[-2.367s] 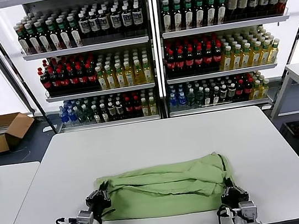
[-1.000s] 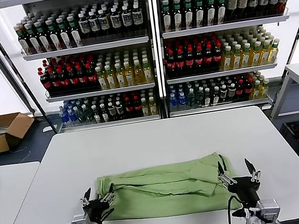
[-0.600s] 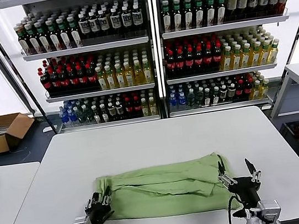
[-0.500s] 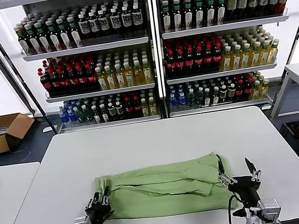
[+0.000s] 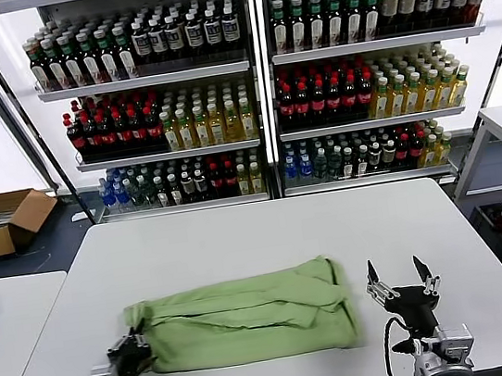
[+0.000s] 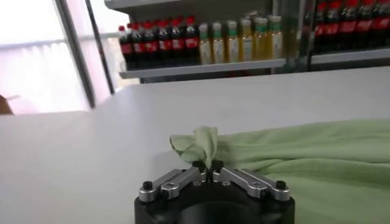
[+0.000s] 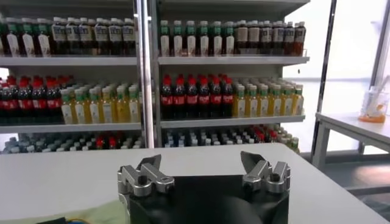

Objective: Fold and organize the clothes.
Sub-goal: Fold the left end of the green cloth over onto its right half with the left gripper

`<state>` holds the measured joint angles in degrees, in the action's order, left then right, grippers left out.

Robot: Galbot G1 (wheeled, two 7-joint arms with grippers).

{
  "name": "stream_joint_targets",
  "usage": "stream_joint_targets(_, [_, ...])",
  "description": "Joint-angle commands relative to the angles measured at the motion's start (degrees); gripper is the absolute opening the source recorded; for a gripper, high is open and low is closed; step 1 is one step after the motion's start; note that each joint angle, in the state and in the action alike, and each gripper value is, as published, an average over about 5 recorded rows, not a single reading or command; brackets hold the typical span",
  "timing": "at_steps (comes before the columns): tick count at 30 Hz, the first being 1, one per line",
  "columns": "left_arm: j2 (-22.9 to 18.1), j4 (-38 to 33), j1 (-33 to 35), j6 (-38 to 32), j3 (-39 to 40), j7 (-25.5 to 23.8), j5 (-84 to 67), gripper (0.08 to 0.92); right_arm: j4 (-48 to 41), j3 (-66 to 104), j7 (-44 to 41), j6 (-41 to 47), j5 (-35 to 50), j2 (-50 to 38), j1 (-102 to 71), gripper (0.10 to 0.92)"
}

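Shirt (image 5: 241, 316) folded into long strip on table (image 5: 239, 236) | our left gripper (image 5: 129, 353) pinches its end, right gripper (image 5: 400, 281) spread wide, holding nothing | we judge cross-folds left

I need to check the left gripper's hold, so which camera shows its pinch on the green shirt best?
The left wrist view: the left gripper is shut on a bunched corner of the green shirt, seen close. The head view shows the whole shirt on the table but the pinch only small. The right wrist view shows just a sliver of shirt.
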<state>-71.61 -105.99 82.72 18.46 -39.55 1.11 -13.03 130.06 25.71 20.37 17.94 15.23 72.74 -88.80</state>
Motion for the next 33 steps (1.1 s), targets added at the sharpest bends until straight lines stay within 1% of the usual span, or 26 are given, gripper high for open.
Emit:
stream_joint_targets(1, [22.9, 3.7, 1.7, -0.5, -18.4, -0.5, -7.3, 0.102, -0.7, 0.2, 0.2, 0.0, 0.2, 0.3, 1.1, 0.823])
stream_joint_targets(4, [26.3, 4.3, 1.6, 0.0, -21.1, -0.6, -8.8, 0.102, -1.6, 0.3, 0.5, -0.1, 0.1, 0.8, 1.6, 0.823])
stream_joint_targets(6, [27.7, 3.9, 1.5, 0.4, -21.8, -0.7, -9.4, 0.102, -1.7, 0.2, 0.5, -0.1, 0.1, 1.2, 1.7, 0.823])
stream_joint_targets(9, [28.2, 2.4, 1.3, 1.0, -21.7, -0.8, -9.5, 0.102, -1.4, 0.1, 0.6, 0.0, -0.2, 1.9, 2.0, 0.823])
stream_joint_targets(12, [27.0, -0.1, 1.3, 1.8, -20.1, -0.9, -9.5, 0.102, -1.0, 0.0, 0.5, 0.1, -0.5, 2.6, 2.2, 0.823])
stream_joint_targets(16, [22.6, -5.3, 1.0, 2.9, -15.4, -1.0, -8.3, 0.102, -0.5, -0.1, 0.4, 0.1, -1.2, 3.2, 1.7, 0.823])
stream_joint_targets(22, [13.9, -11.4, -1.2, 5.3, -4.3, -0.5, -5.3, 0.102, 0.6, 0.0, 0.2, -0.1, -2.5, 3.9, -0.3, 0.823])
stream_joint_targets(26, [9.0, -11.8, -3.2, 6.0, 3.6, -0.2, -1.2, 0.102, 1.9, 0.5, 0.0, -0.3, -3.3, 4.3, -2.3, 0.823])
stream_joint_targets(29, [6.0, -11.5, -4.0, 6.3, 7.8, 0.0, 1.1, 0.102, 2.9, 1.0, -0.1, -0.7, -3.7, 4.6, -3.6, 0.823])
stream_joint_targets(33, [3.4, -11.0, -5.5, 6.7, 11.6, 0.1, 3.6, 0.102, 3.3, 1.3, -0.2, -1.3, -4.5, 5.2, -4.8, 0.823])
